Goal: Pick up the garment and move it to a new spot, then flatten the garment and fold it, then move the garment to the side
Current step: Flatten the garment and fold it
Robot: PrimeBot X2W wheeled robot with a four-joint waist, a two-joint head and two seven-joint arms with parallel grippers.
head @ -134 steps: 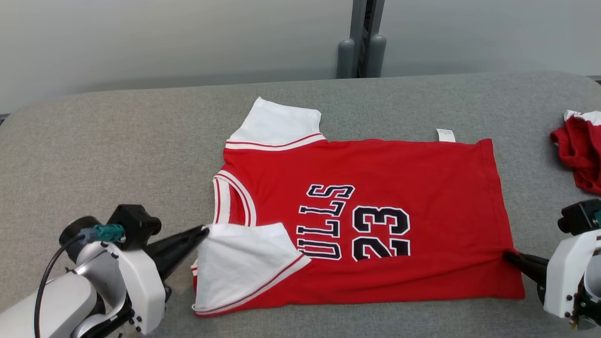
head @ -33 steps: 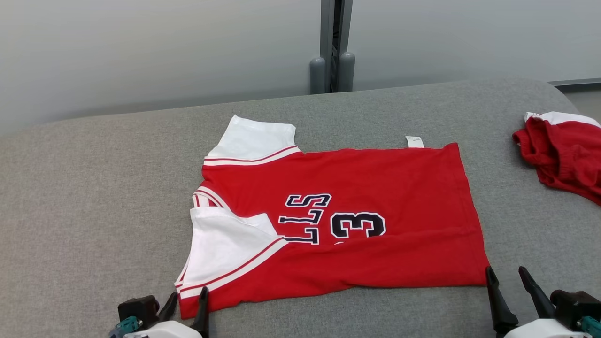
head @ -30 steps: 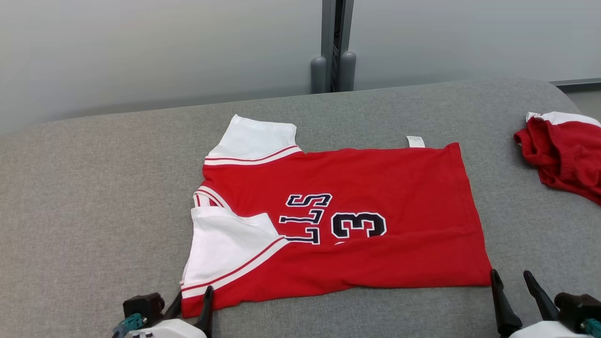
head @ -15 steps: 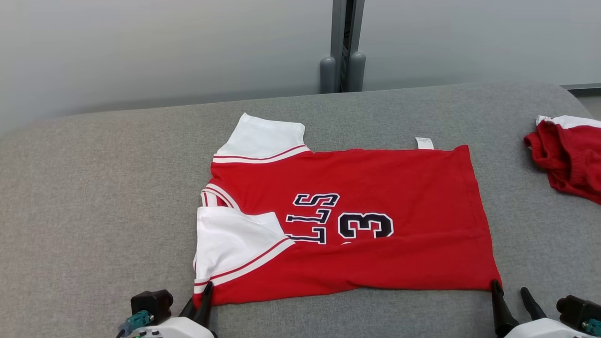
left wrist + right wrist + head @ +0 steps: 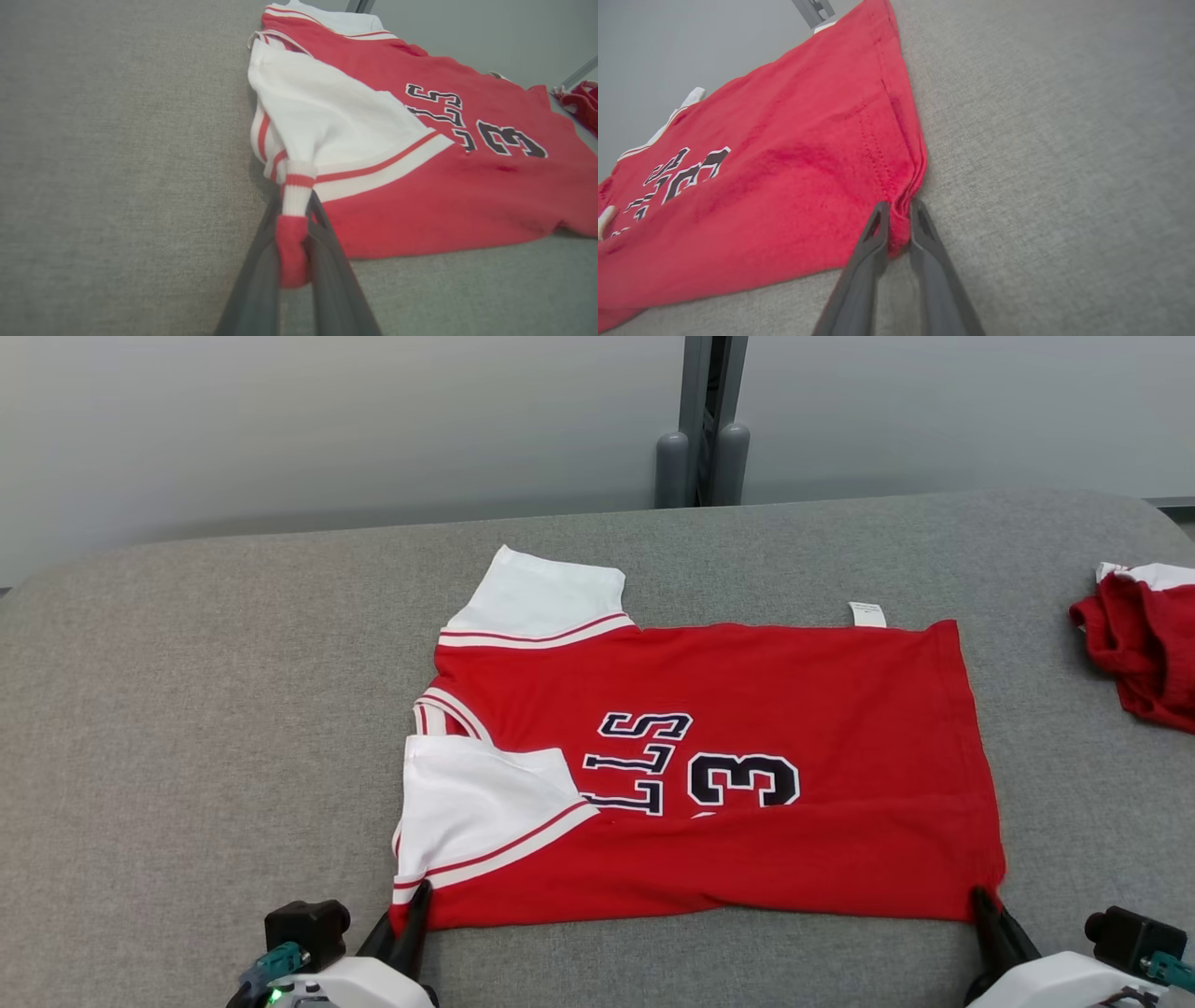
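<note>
The garment (image 5: 747, 709) is a red jersey with white sleeves and black lettering, lying on the grey table with its near edge folded over. At its near left corner my left gripper (image 5: 414, 907) is shut on the garment (image 5: 420, 196), red and white cloth pinched between the fingers (image 5: 261, 275). At the near right corner my right gripper (image 5: 982, 902) is closing its fingers on the red hem corner. In the right wrist view the right gripper (image 5: 899, 212) is closing on the stacked edges of the garment (image 5: 775, 177).
A second crumpled red and white cloth (image 5: 1144, 639) lies at the table's right edge. A grey post (image 5: 702, 429) stands behind the table (image 5: 187, 709). Bare grey table surface spreads to the left and behind the jersey.
Both grippers were open at the jersey's near corners a second ago; the left has closed on the cloth and the right is still closing. The head view has shifted a little.
</note>
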